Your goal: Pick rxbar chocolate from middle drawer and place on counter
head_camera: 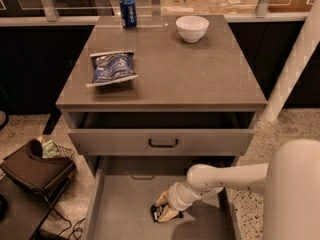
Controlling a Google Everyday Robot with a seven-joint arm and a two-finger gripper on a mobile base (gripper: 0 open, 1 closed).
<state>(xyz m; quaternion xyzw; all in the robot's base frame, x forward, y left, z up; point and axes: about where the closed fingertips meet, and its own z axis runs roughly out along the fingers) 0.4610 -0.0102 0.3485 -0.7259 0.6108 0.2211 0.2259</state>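
The middle drawer (125,211) is pulled open at the bottom of the cabinet. My gripper (165,207) is down inside it, just above its floor at centre right. Its pale fingers (161,199) are closed around the rxbar chocolate (156,213), a small black wrapper with white print that shows at the gripper's lower left and rests on or just above the floor. My white arm (230,176) reaches in from the right. The grey-brown counter (200,69) is the cabinet's top, above.
On the counter lie a blue-and-white chip bag (111,68), a blue can (128,5) and a white bowl (192,28). The upper drawer (120,142), with a dark handle, is partly open above my arm. A dark bag and basket (35,166) sit on the floor at left.
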